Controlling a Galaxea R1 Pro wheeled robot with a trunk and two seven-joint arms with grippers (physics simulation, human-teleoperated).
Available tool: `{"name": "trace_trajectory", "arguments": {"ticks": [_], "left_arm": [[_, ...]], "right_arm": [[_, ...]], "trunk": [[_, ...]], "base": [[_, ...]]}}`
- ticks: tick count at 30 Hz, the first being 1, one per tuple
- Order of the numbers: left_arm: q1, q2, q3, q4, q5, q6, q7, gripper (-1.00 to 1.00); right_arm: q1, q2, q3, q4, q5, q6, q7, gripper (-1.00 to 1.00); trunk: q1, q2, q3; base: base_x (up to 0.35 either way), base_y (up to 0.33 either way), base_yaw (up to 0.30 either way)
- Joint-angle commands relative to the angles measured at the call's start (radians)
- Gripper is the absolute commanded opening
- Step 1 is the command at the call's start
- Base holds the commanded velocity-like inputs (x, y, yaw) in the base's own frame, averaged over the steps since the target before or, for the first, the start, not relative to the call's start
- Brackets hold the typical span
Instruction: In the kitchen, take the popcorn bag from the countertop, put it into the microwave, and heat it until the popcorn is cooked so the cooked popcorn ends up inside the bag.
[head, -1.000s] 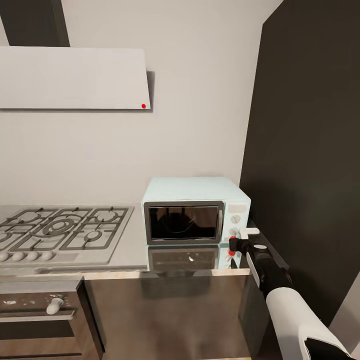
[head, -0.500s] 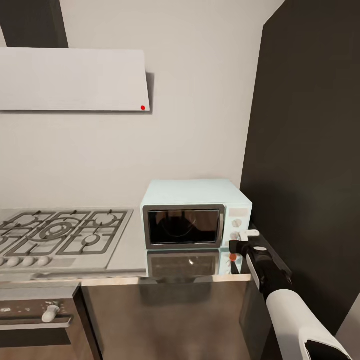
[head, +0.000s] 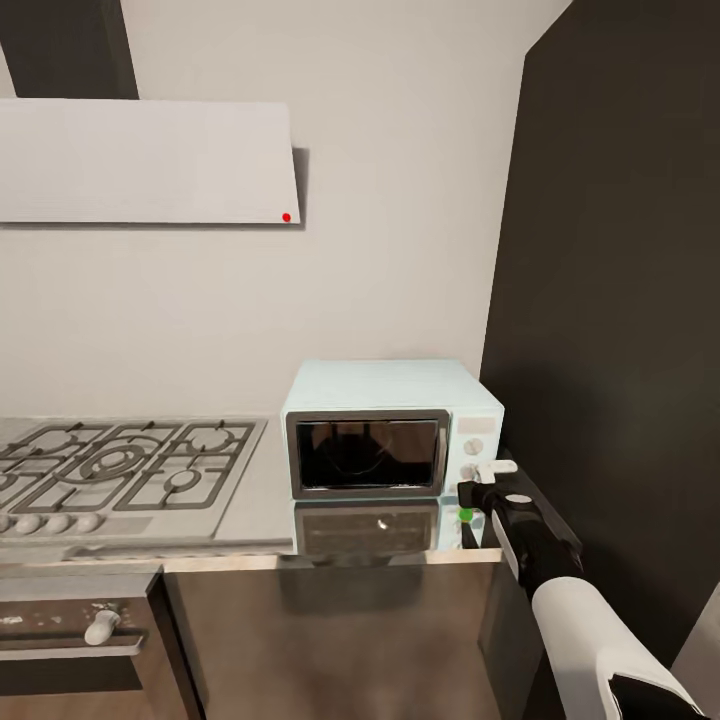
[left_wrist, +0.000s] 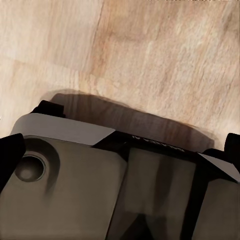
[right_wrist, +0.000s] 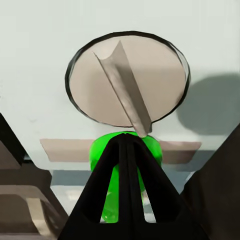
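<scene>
The pale mint-blue microwave (head: 385, 395) stands on the grey glossy countertop (head: 265, 500) with its dark glass door (head: 367, 453) shut. My right gripper (head: 476, 490) is at the bottom of its side control panel (head: 477, 425). In the right wrist view that gripper (right_wrist: 127, 141) is shut, its black fingertips meeting on a green lit dot (right_wrist: 102, 150) just below a round knob (right_wrist: 160, 75). A green glow (head: 465, 515) shows beside the gripper. The popcorn bag is hidden. My left gripper (left_wrist: 120, 155) hangs open over the wooden floor (left_wrist: 165, 55).
A grated gas hob (head: 120, 470) lies left of the microwave, with a built-in oven (head: 80, 630) under it and a white hood (head: 145, 160) above. A tall dark cabinet (head: 620, 300) stands close on the right. My dark base (left_wrist: 75, 185) is below the left gripper.
The dot at the right gripper's tip has turned from red to green. The gripper has stayed at the control panel. The view shifted slightly over the earlier frames.
</scene>
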Motion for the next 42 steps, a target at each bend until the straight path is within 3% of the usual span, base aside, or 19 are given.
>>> {"name": "trace_trajectory", "arguments": {"ticks": [1,34,39,42], "left_arm": [[-0.001,0.000,-0.009,0.001,0.010,-0.003,-0.001,1.00],[-0.001,-0.002,-0.010,0.001,0.006,-0.003,-0.001,1.00],[-0.001,-0.001,-0.008,0.002,0.016,-0.003,-0.001,1.00],[-0.001,-0.001,-0.008,0.003,0.018,-0.003,-0.001,1.00]], "right_arm": [[-0.001,0.002,-0.006,-0.004,0.003,0.005,0.010,-1.00],[-0.001,0.011,-0.001,-0.010,0.004,0.007,0.014,-1.00],[-0.001,0.010,-0.002,0.096,-0.001,0.003,-0.008,-1.00],[-0.001,0.005,-0.003,0.225,0.004,-0.023,-0.017,-1.00]], "trunk": [[0.012,0.000,-0.001],[0.012,0.000,-0.001],[0.012,0.000,-0.001],[0.012,0.000,-0.001]], "base": [[-0.074,0.000,0.000],[-0.337,0.000,0.000],[-0.192,0.000,0.000],[-0.020,0.000,0.000]]}}
